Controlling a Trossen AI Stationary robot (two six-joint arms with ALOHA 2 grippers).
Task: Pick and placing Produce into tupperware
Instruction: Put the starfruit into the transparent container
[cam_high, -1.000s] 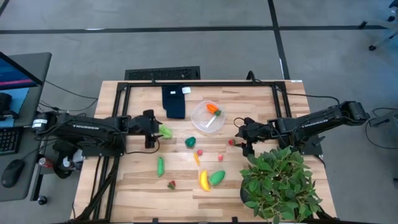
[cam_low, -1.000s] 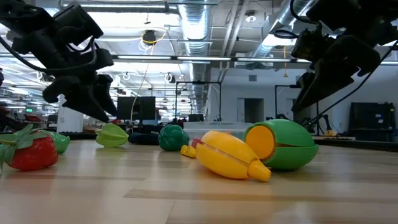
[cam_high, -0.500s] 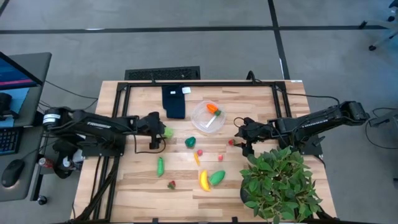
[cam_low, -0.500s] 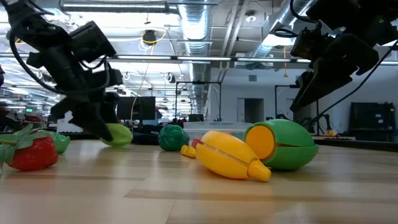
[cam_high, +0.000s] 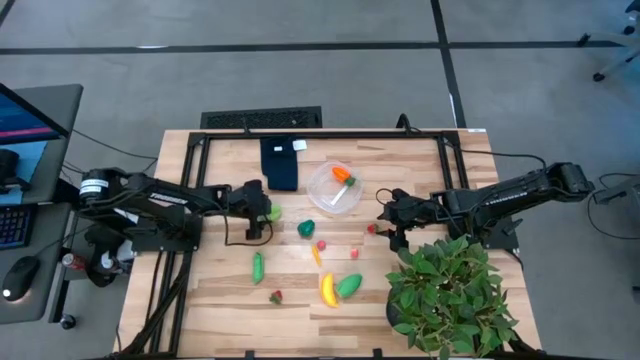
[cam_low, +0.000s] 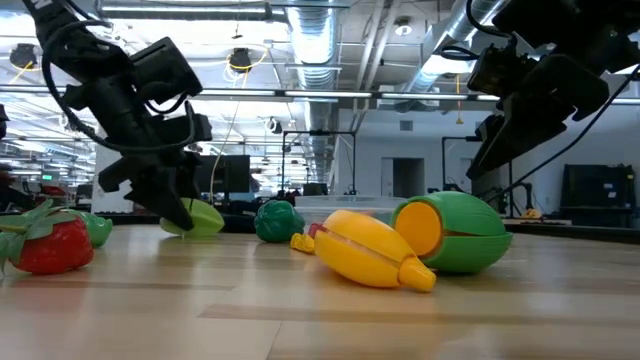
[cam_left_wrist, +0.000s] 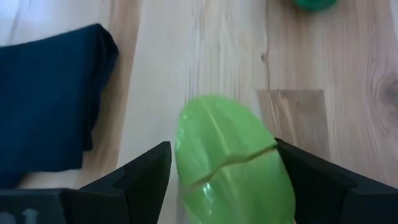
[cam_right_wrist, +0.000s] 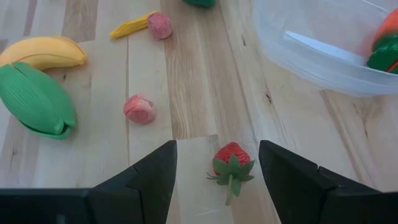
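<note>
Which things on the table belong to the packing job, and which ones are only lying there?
For the job: clear tupperware, carrot already inside it, light green piece between the left claw fingers, strawberry before the right claw, banana.

Only lying there: dark blue cloth, potted plant.

We see two dark, jointed arms with white lettering, black cables trailing, and flat angular black fingers (cam_left_wrist: 143, 177).
</note>
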